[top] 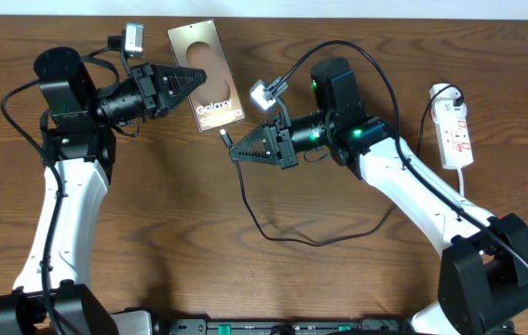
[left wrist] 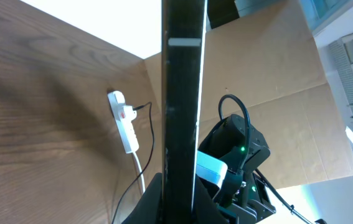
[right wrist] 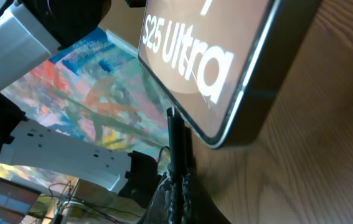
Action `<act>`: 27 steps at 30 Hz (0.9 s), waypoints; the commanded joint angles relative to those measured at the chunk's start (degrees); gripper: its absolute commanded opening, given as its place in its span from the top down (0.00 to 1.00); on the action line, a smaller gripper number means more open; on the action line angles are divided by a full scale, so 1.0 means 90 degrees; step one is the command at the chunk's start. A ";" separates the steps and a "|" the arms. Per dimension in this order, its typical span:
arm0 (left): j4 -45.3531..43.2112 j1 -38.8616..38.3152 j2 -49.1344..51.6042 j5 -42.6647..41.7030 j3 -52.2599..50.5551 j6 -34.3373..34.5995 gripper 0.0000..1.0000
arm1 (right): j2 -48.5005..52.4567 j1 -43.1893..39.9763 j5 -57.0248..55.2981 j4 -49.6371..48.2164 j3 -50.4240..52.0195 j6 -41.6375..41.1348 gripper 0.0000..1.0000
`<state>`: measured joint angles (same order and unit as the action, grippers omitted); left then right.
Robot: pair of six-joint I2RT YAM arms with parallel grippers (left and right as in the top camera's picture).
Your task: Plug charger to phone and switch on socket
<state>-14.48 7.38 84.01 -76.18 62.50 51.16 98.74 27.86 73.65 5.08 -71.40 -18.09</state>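
Observation:
The phone (top: 208, 76) has a bronze screen with white text and is held off the table at its left edge by my left gripper (top: 182, 84), which is shut on it. It runs down the middle of the left wrist view edge-on (left wrist: 182, 112). My right gripper (top: 237, 149) is shut on the charger's small black plug (top: 227, 140), whose tip sits just below the phone's lower end. In the right wrist view the plug (right wrist: 175, 134) almost touches the phone's bottom edge (right wrist: 226, 81). The thin black cable (top: 291, 233) loops over the table. The white socket strip (top: 453, 130) lies at far right.
The strip also shows in the left wrist view (left wrist: 124, 122), with its white cord running toward me. Thick black robot cables (top: 375, 65) arch over the right arm. The table is brown wood.

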 commanded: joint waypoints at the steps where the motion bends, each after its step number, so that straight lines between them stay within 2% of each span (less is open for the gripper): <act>1: -0.0119 -0.0007 -0.0107 -0.0151 0.0165 -0.0168 0.93 | 0.0032 -0.0051 0.0413 -0.0163 -0.0022 -0.0066 0.99; 22: -0.0114 -0.0010 -0.0107 -0.0131 0.0165 0.0041 0.93 | 0.0032 -0.0236 0.0211 -0.0180 -0.0022 -0.0350 0.99; 27: -0.0114 -0.0010 -0.0107 0.0095 0.0165 0.0478 0.93 | 0.0032 -0.0131 0.0206 -0.0214 -0.0022 -0.0355 0.99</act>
<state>-14.85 7.38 84.01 -75.59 62.50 52.97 98.74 26.04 75.66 3.53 -71.40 -20.62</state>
